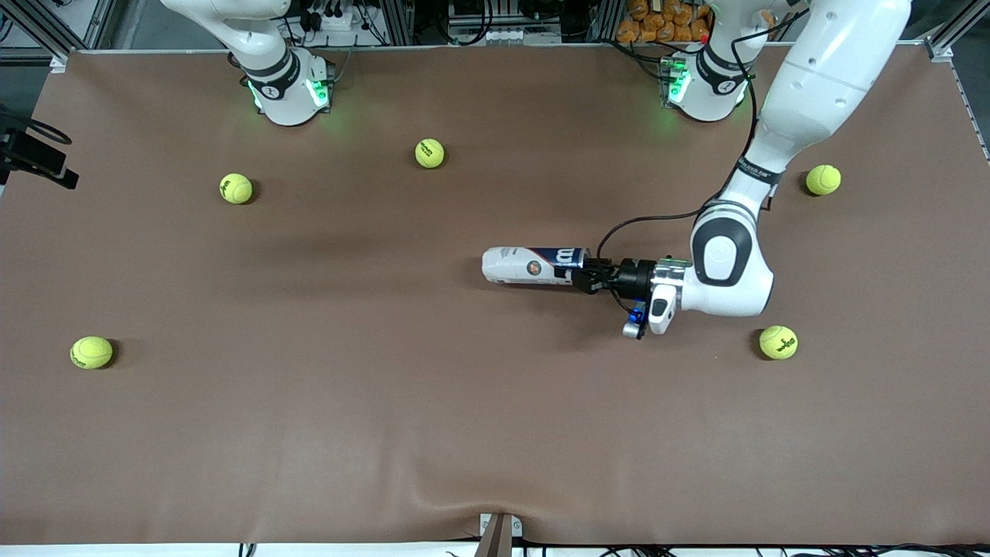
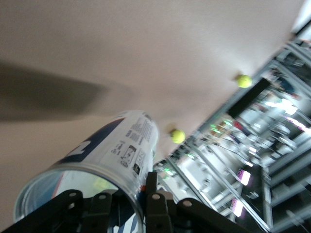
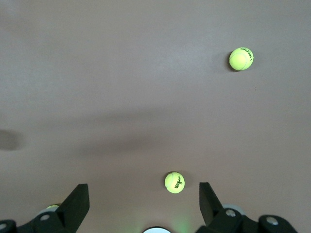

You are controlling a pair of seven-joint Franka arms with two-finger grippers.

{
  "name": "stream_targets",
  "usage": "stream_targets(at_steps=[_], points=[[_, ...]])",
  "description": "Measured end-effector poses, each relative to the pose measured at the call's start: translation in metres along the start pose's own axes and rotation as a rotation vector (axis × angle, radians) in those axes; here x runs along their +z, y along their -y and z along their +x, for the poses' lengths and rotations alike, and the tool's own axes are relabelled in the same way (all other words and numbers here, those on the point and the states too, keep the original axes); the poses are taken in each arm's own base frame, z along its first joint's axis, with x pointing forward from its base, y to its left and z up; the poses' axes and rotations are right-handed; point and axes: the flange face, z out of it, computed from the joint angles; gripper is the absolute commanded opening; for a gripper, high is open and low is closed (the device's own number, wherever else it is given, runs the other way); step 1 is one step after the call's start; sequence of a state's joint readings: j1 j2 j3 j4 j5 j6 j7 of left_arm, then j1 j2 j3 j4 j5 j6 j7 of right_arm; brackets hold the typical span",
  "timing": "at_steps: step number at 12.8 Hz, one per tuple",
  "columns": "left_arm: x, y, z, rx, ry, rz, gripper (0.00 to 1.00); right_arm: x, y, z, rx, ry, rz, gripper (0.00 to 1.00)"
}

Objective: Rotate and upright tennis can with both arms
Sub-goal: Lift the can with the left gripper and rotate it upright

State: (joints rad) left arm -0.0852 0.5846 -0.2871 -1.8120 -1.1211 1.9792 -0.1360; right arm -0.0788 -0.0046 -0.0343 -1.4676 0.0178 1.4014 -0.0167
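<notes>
Table (image 1: 325,433): brown covering, wide bare stretch nearest the front camera, a small bracket (image 1: 499,534) at the middle of that edge.

Tennis balls, five, yellow-green, all well apart from one another:
- One (image 1: 91,352) toward the right arm's end, nearest the camera.
- One (image 1: 778,342) toward the left arm's end, just beside the left arm's wrist.
- One (image 1: 236,188) farther back, toward the right arm's end.
- One (image 1: 823,179) farther back, toward the left arm's end, beside the left arm's forearm.
- One (image 1: 429,152) farthest back, between the two bases.
None touches the can.

Tennis can (image 1: 535,265): about mid-table, somewhat toward the left arm's end. Held up off the table, free end tilted somewhat down, long axis running along the table from one arm's end to the other. Slim tube; white label on the free end, dark blue band with a white "W" nearer the gripper, small red round mark on its side. In the left wrist view the tube (image 2: 114,150) shows clear walls, printed small text and an open rim; its shadow falls on the table.

Left gripper (image 1: 586,277): reaching in sideways, fingers clamped on the rim at the can's blue end.

Right gripper (image 3: 144,203): waiting high near its own base, fingers spread wide, holding nothing, over bare table with balls below.

Bases: two, lit green, along the table's back edge.
</notes>
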Motion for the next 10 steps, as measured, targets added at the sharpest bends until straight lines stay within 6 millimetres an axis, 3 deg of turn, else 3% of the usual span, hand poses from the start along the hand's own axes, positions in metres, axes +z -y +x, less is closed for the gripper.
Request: stream_targets(at_steps=[2,7,10], points=[[-0.004,-0.039,-0.018,-0.073,-0.049,0.100,0.00,0.000,0.000,0.000,0.000,0.000,0.000,1.00],[0.010,-0.124,-0.065,-0.209,-0.209,0.248,0.00,0.000,0.000,0.000,0.000,0.000,0.000,1.00],[0.041,-0.156,-0.096,-0.247,-0.257,0.289,0.00,0.000,0.000,0.000,0.000,-0.001,0.000,1.00]])
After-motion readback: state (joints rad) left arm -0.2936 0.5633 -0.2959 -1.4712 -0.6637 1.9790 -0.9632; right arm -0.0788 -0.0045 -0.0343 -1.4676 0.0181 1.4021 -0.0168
